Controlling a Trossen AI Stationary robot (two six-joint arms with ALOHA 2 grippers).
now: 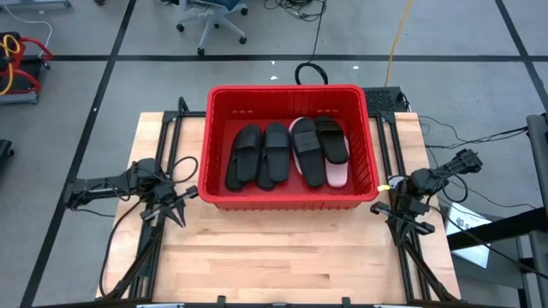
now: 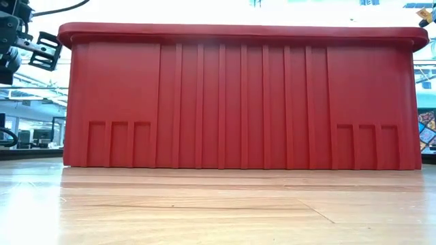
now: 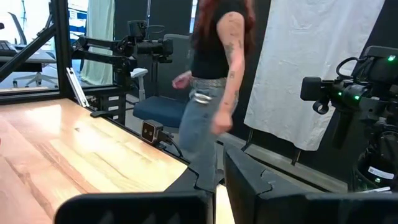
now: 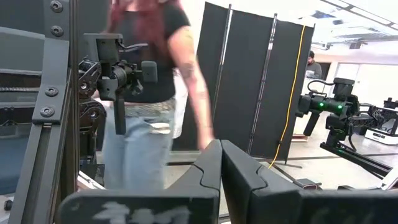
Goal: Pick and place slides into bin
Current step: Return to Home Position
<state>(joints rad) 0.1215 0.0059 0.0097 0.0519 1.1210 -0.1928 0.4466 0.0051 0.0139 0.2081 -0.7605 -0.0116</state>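
The red bin (image 1: 291, 198) stands in the middle of the wooden table; its near wall (image 2: 238, 102) fills the low view. Several black slides (image 1: 248, 158) lie flat on its floor, side by side. Pale pink slides (image 1: 339, 176) show partly under the black ones on the right. My left gripper (image 1: 185, 197) (image 3: 217, 177) hangs level beside the bin's near left corner, partly open and holding nothing. My right gripper (image 1: 387, 192) (image 4: 221, 152) hangs beside the near right corner, shut and holding nothing.
Bare wood (image 1: 282, 257) spreads between the bin and the table's near edge. Black frame rails (image 1: 390, 145) run along both sides of the table. A person (image 3: 214, 74) stands in the room beyond the table. Cables (image 1: 484, 137) trail off at the right.
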